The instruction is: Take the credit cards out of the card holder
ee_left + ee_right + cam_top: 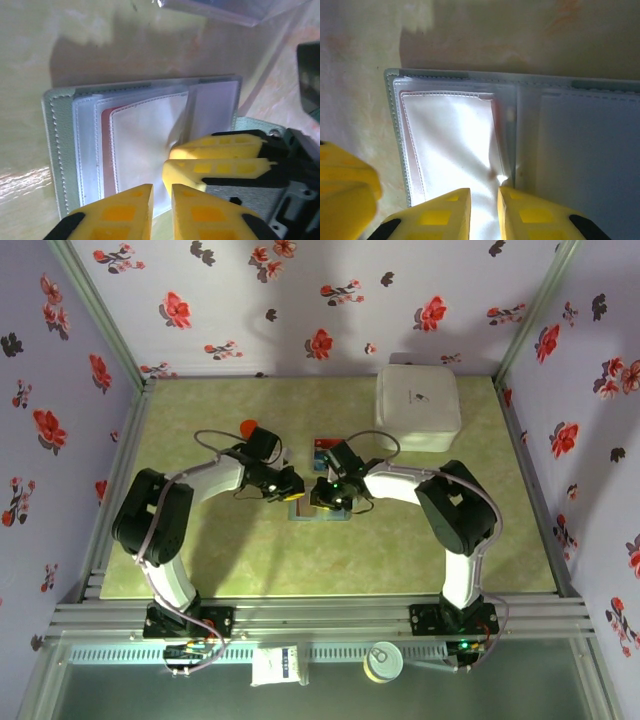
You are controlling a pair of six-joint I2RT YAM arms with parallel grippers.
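– Right gripper (483,196) is low over the open card holder (580,145), fingers nearly together, and we read that as a pinch on the clear sleeve (455,135). See the crease right at the tips?

– We see it. Just beside it, almost touching, the left gripper (161,197) is at the same near edge with only a slim gap between its jaws. We can't tell whether it has hold of anything.

– And the red card (105,150)?

– Tucked inside the sleeves ahead of the left fingertips, just a red strip showing through the plastic. What looks like a blue card (325,448) lies on the table (200,550) beyond both grippers, clear of the holder.

– So what worries us from here?

– The plastic is what's pinched, not the card. Pull now and we'd expect the whole holder to lift or skid, or the sleeve to stretch at its stitching, with the red card staying put.

– And the crowding?

– Two sets of fingers share one edge. Any sideways move could knock them together and jolt the holder out from under both.
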